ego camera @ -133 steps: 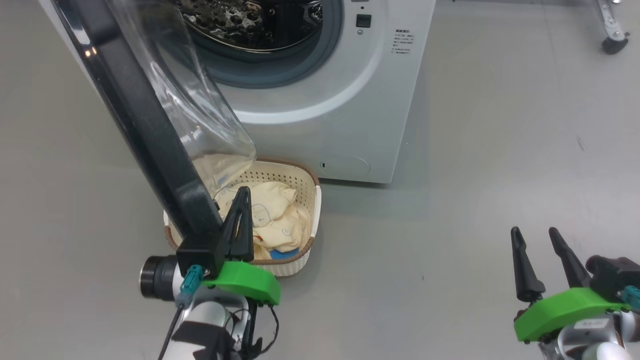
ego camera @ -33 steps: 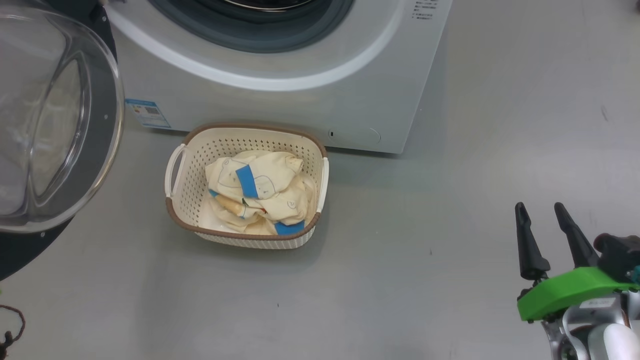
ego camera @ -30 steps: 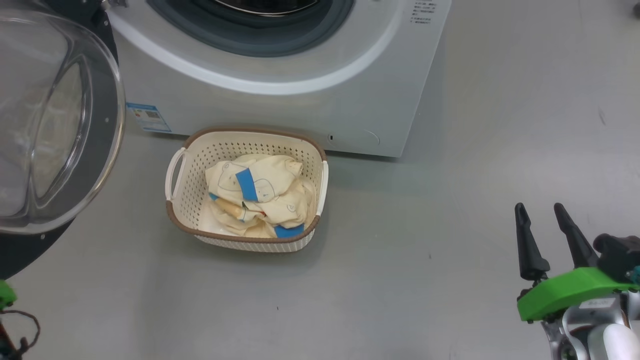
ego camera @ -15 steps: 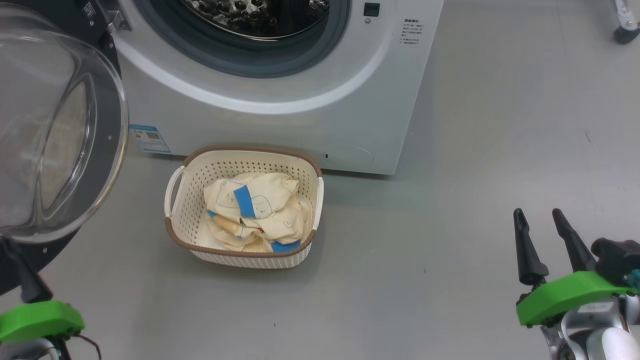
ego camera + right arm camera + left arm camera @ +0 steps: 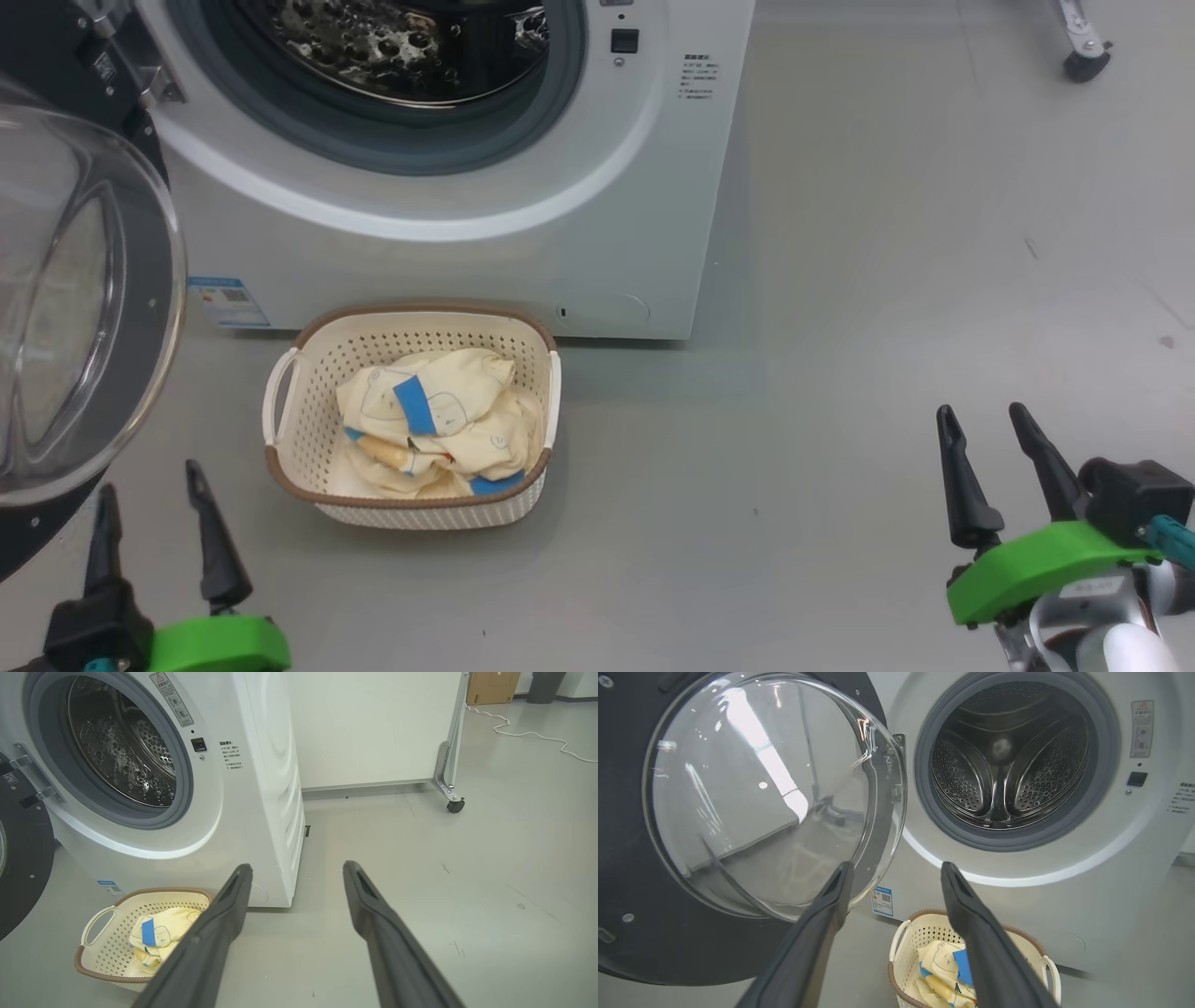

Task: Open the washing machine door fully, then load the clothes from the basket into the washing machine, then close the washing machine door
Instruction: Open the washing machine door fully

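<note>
Hanging swung wide off the left side of the big white front-loading washing machine (image 5: 448, 252), the large round glossy black door with its bulging clear glass window (image 5: 65, 308) leaves the machine's mouth uncovered. The grey rubber gasket (image 5: 373, 154) and the shiny perforated steel drum (image 5: 392, 47) therefore lie open to anything brought in from the front. The door looks as far round as it needs to be, so the opening step reads as done.

The small cream perforated plastic basket with a brown woven-look rim (image 5: 411, 313) sits on the floor just in front of the machine, below the mouth and near its lower panel. That placement keeps the lift from basket to drum short. The bundle of pale cream-yellow clothes with bright blue patches (image 5: 434, 420) lies heaped inside the basket, with none in the drum, so loading has not begun.

The left gripper (image 5: 149, 478) is in front of the machine and off to its left, near the door's lower edge. Its two dark fingers are spread wide with nothing between them. Free of the door, it is the nearer one to reach for the clothes. The right gripper (image 5: 980, 411) hangs well out to the right of the machine's front, jaws wide too and empty, clear of the path to the mouth.
</note>
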Controlling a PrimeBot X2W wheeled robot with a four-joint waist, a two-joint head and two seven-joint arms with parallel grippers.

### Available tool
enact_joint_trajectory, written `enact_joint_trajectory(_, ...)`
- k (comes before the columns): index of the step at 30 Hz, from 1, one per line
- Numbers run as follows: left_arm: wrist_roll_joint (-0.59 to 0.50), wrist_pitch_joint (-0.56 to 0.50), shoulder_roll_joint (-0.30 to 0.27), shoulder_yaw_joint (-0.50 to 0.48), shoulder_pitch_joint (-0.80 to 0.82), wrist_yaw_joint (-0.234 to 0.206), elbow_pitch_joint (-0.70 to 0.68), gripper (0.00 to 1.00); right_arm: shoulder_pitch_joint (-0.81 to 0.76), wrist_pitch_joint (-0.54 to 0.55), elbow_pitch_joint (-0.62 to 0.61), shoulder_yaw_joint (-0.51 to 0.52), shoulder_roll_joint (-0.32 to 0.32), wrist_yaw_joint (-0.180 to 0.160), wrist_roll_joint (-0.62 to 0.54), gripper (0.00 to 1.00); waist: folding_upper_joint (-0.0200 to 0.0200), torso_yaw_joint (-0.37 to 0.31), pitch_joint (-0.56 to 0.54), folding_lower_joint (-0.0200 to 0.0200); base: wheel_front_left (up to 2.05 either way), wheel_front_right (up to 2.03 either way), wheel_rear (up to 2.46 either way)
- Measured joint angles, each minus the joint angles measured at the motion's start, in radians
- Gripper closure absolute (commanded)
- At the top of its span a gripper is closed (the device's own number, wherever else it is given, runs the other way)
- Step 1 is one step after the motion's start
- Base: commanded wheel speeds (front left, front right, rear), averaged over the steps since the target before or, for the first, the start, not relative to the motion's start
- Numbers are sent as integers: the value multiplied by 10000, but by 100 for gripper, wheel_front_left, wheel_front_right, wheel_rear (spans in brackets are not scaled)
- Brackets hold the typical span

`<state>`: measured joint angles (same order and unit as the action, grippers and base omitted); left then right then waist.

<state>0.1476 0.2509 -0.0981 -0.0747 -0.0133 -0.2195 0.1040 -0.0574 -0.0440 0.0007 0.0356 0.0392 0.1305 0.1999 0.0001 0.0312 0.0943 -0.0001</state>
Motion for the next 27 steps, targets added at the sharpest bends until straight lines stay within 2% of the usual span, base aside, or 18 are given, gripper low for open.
enact_joint_trajectory(3, -67, -8, 163, 468, -124, 81, -73, 0, 0, -2, -17, -40, 0, 0, -79, 0, 0, -313, -35, 0, 0, 0, 0)
enact_joint_trajectory(14, -245, -245, 205, 1172, -128, 174, 151, 0, -1, -59, -155, -157, 0, 0, -92, 0, 0, -1074, -111, 0, 0, 0, 0)
enact_joint_trajectory(27, -416, -414, 186, 1475, -108, 165, 500, 0, -31, -59, -150, -144, 0, 0, -90, 0, 0, -1223, -262, 0, 0, 0, 0)
